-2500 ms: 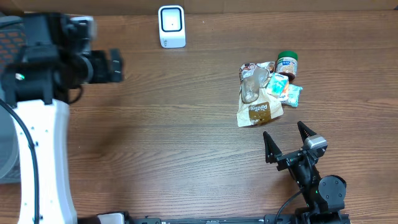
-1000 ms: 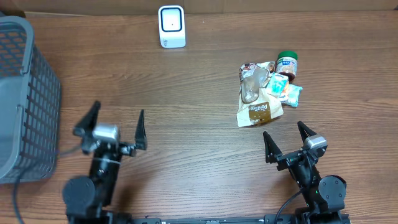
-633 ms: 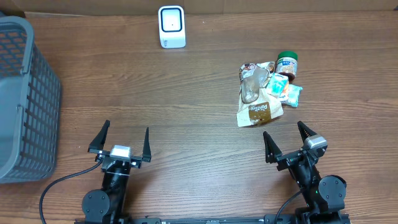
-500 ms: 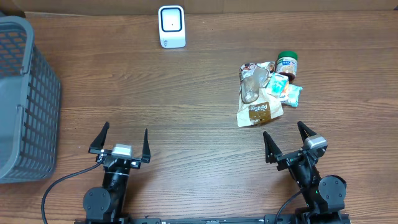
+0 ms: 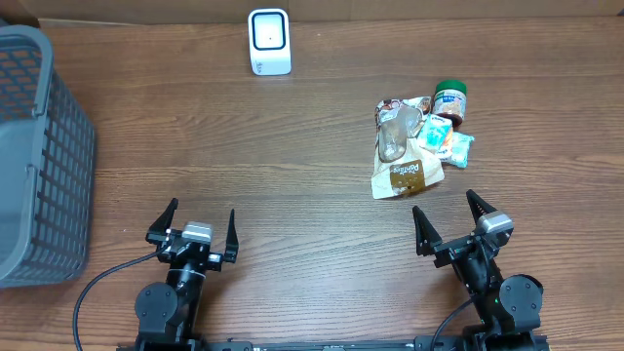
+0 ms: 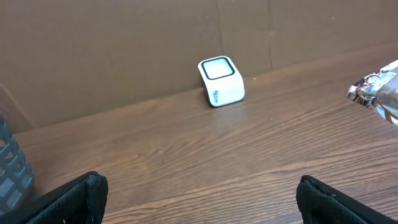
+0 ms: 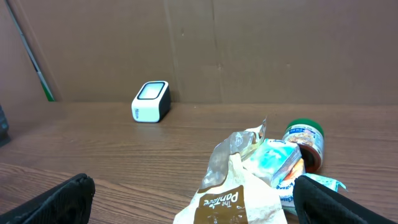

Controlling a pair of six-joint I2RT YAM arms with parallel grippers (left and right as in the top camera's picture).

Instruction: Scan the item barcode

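Brown table (image 5: 312, 146), streaked along its length with darker wood grain. White scanner (image 5: 269, 41) whose pale top window has a black frame. Grey basket (image 5: 39, 156), its walls an open grid of squares. Brown pouch (image 5: 408, 174) with white lettering. Jar (image 5: 450, 100) with a green lid. Teal-and-white packets (image 5: 447, 141). Left gripper (image 5: 200, 216) and right gripper (image 5: 446, 205), both black. Plain brown cardboard wall (image 6: 124, 50) behind.

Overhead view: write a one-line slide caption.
Left gripper and right gripper open, near edge; scanner at back, snack pile right, basket left.
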